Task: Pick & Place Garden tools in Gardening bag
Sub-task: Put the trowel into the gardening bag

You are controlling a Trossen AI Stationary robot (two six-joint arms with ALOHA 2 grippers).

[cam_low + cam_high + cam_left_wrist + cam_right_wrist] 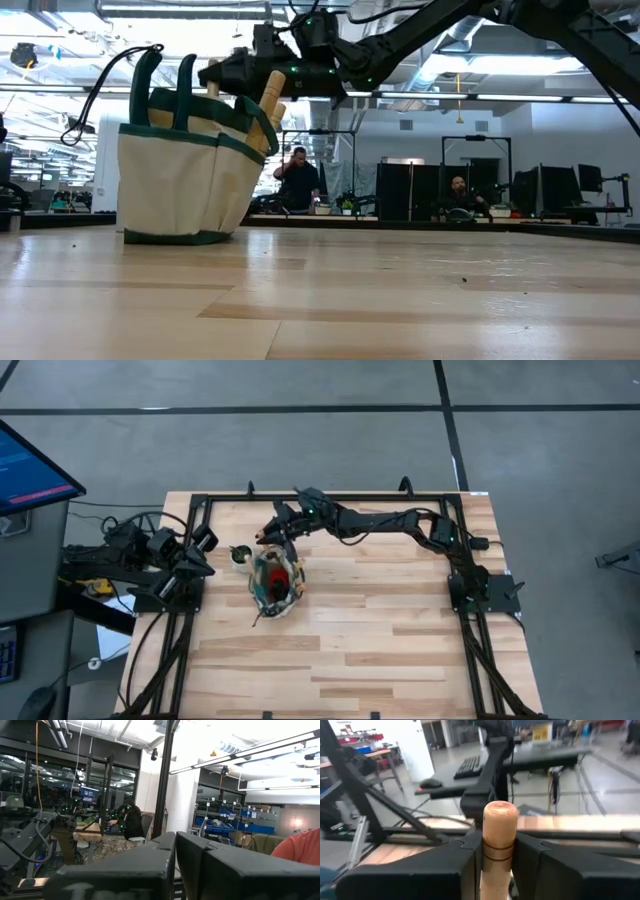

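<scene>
Two dark, near-black arms in shot, both built from slim tubular links with chunkier blocky joints. The right arm shows a small green indicator light near its wrist, and from table height more green pinpoints glow along that same dark housing. Black cables loop loosely around the left arm, whose base sits on a black bracket with a flash of yellow beside it. The right gripper has broad, flat, matte black fingers with angular, bevelled edges. The left gripper looks the same: boxy black slabs, with faint lettering on one finger.
</scene>
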